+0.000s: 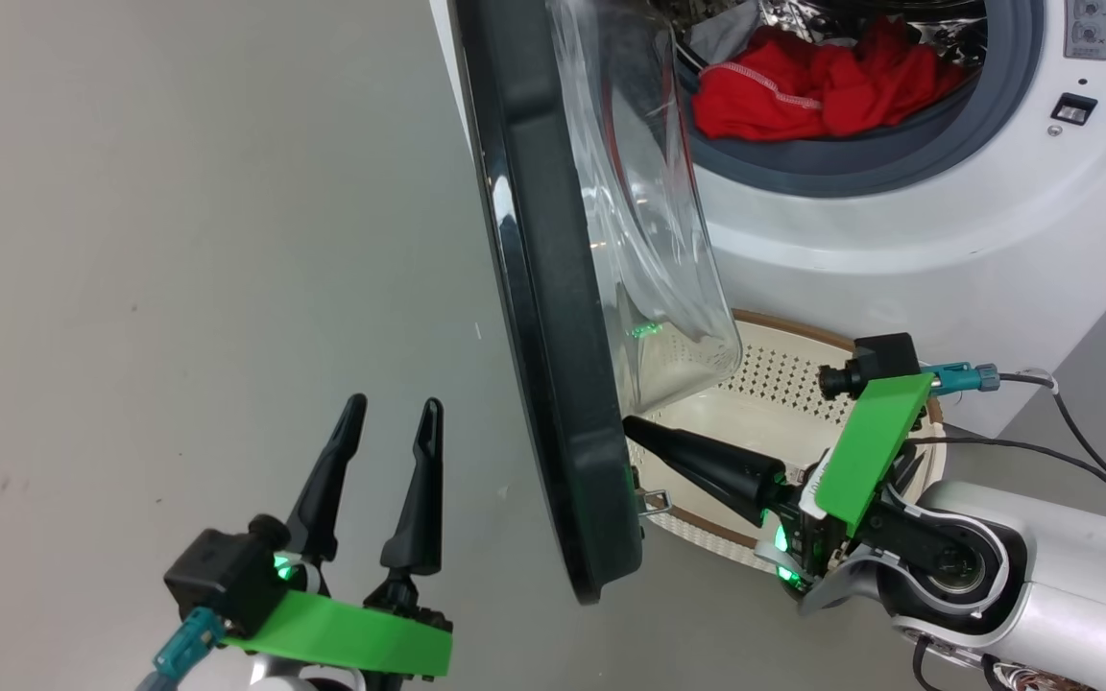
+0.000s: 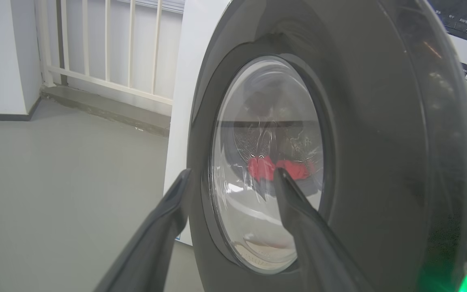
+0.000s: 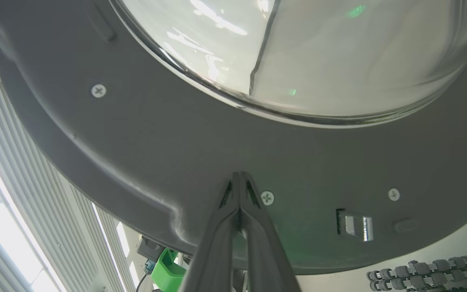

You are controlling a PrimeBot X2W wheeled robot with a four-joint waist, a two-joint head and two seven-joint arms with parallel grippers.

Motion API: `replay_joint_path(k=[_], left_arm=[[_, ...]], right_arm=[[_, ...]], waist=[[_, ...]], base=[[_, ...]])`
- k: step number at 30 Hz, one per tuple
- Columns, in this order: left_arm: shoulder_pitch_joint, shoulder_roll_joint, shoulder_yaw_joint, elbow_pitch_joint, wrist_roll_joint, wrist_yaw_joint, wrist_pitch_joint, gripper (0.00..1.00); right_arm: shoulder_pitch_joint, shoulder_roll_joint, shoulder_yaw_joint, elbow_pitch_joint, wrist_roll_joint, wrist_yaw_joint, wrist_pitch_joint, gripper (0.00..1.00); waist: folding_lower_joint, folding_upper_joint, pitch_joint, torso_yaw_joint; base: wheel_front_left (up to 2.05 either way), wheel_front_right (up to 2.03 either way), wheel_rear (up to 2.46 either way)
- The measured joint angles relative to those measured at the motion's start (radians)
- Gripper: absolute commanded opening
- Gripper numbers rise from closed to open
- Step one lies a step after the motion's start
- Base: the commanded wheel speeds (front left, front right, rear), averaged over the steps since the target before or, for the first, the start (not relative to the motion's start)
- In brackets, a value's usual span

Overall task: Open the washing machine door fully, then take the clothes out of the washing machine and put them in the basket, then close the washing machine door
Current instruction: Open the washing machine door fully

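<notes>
The washing machine door point(image 1: 543, 317) stands partly open, edge-on to the head view, its clear bowl window point(image 1: 649, 221) bulging toward the white washing machine point(image 1: 899, 230). Red clothes point(image 1: 822, 82) and a grey piece lie at the drum's mouth. The cream basket point(image 1: 774, 379) sits on the floor below the drum, partly hidden by the door. My right gripper point(image 1: 632, 424) is shut, its tips against the door's inner face point(image 3: 176, 154) near the bottom rim. My left gripper point(image 1: 392, 413) is open on the door's outer side point(image 2: 379, 142), holding nothing.
Grey floor point(image 1: 179, 240) stretches to the left of the door. In the left wrist view, a white railing point(image 2: 103, 44) and a wall stand at the back. Black cables point(image 1: 1081, 432) run along my right arm, above the floor.
</notes>
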Motion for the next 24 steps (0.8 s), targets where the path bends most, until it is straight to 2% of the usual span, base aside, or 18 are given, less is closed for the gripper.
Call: replay_joint_path(k=[6, 8, 9, 11, 12, 16, 24], left_arm=[[0.006, 0.000, 0.003, 0.000, 0.000, 0.002, 0.000, 1.00], [0.006, 0.000, 0.006, 0.000, 0.000, 0.003, 0.000, 1.00], [0.007, 0.000, 0.007, 0.000, 0.000, 0.003, 0.000, 1.00], [0.008, 0.000, 0.010, 0.001, 0.000, 0.002, 0.000, 1.00], [0.009, 0.000, 0.012, 0.002, 0.001, 0.002, 0.000, 1.00], [0.009, 0.000, 0.024, 0.004, 0.005, 0.002, 0.000, 1.00], [0.026, 0.000, 0.046, -0.005, 0.014, 0.017, 0.000, 1.00]], right_arm=[[0.000, 0.008, 0.001, 0.019, -0.031, 0.000, -0.014, 0.00], [0.000, 0.006, 0.002, 0.029, -0.058, 0.000, -0.038, 0.42], [0.000, 0.004, 0.002, 0.034, -0.070, 0.000, -0.053, 0.51], [0.000, -0.003, 0.003, 0.042, -0.094, 0.000, -0.079, 0.93], [0.000, -0.008, 0.003, 0.054, -0.133, 0.000, -0.094, 1.00], [0.001, -0.022, 0.002, 0.165, -0.361, 0.000, -0.144, 1.00], [0.024, 0.032, 0.002, 0.345, -0.561, 0.000, -0.179, 1.00]], waist=[[0.0000, 0.0000, 0.000, -0.011], [0.0000, 0.0000, -0.001, -0.016], [0.0000, 0.0000, -0.002, -0.018], [0.0000, 0.0000, -0.005, -0.022], [0.0000, 0.0000, -0.006, -0.024], [0.0000, 0.0000, -0.013, -0.035], [-0.0001, 0.0000, -0.029, -0.053]], base=[[0.00, 0.00, 0.00], [0.00, 0.00, 0.00], [0.00, 0.00, 0.00], [0.00, 0.00, 0.00], [0.00, 0.00, 0.00], [0.00, 0.00, 0.00], [0.00, 0.00, 0.00]])
